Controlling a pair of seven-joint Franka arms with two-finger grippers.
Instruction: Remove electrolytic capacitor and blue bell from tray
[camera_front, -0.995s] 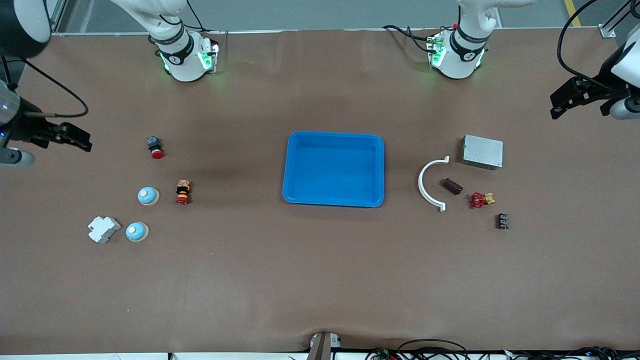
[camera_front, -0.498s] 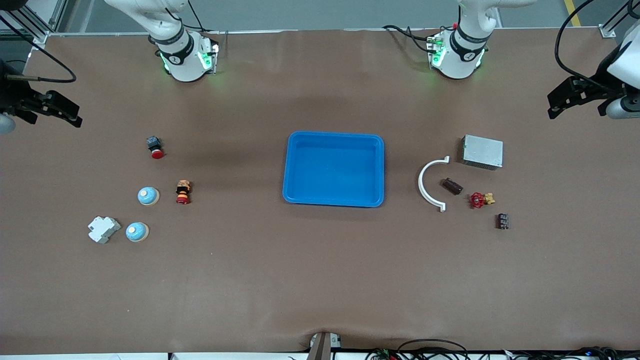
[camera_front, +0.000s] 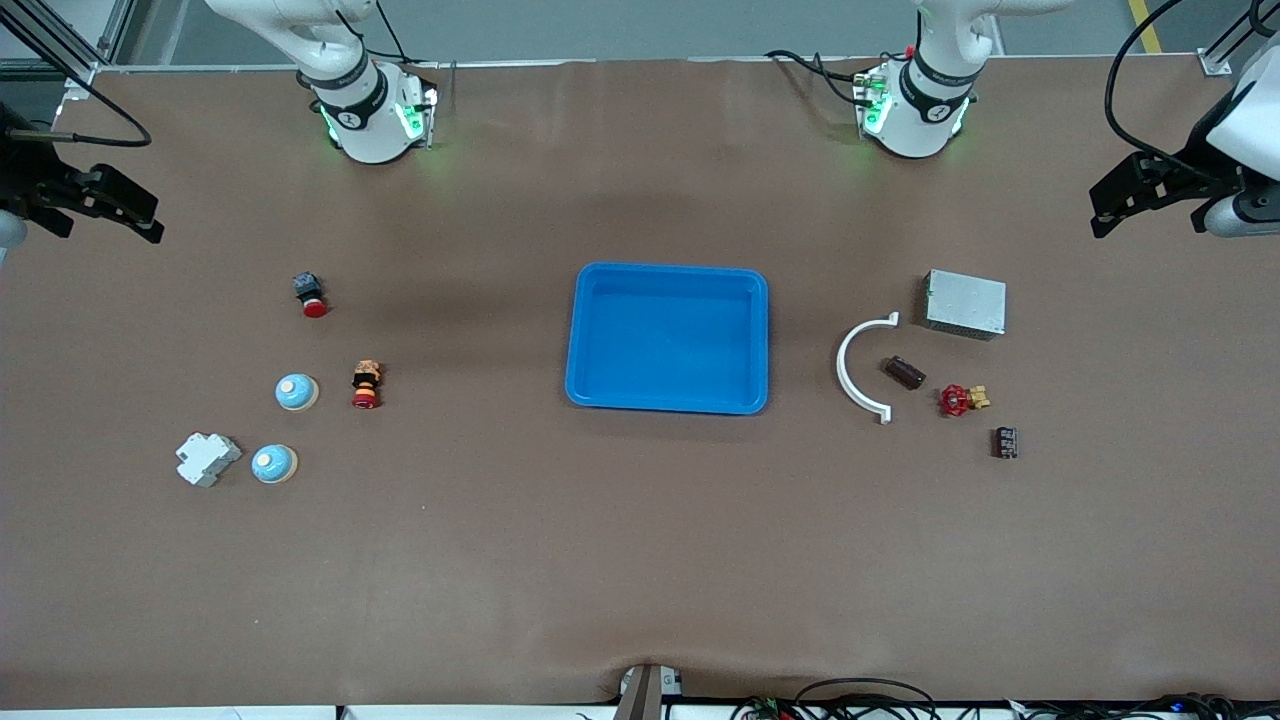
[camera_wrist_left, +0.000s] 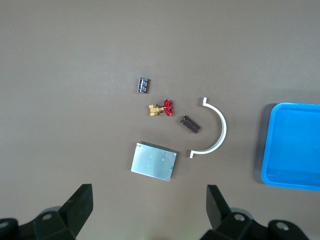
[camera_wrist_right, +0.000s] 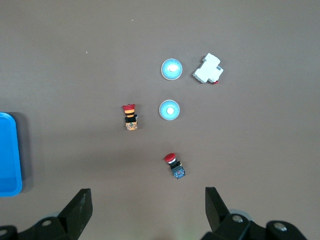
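The capacitor (camera_front: 904, 373), a dark brown cylinder, lies on the table toward the left arm's end, inside the curve of a white bracket; the left wrist view shows the capacitor (camera_wrist_left: 190, 124) too. Two blue dome bells (camera_front: 297, 392) (camera_front: 274, 464) sit toward the right arm's end, and the right wrist view shows both bells (camera_wrist_right: 169, 110) (camera_wrist_right: 171, 69). A blue tray (camera_front: 668, 268) stands mid-table with nothing in it. My left gripper (camera_front: 1105, 205) hangs open high over its end of the table. My right gripper (camera_front: 148, 215) hangs open high over the other end. Neither holds anything.
Around the capacitor lie a white curved bracket (camera_front: 858, 368), a silver box (camera_front: 965, 303), a red valve (camera_front: 958, 400) and a black block (camera_front: 1005, 442). By the bells are a white breaker (camera_front: 207, 459), a red-and-yellow button (camera_front: 367, 385) and a red push button (camera_front: 311, 295).
My right gripper has swung toward the robots' bases' side of the table and stays open. My left gripper has drifted slightly. The things on the table have not moved.
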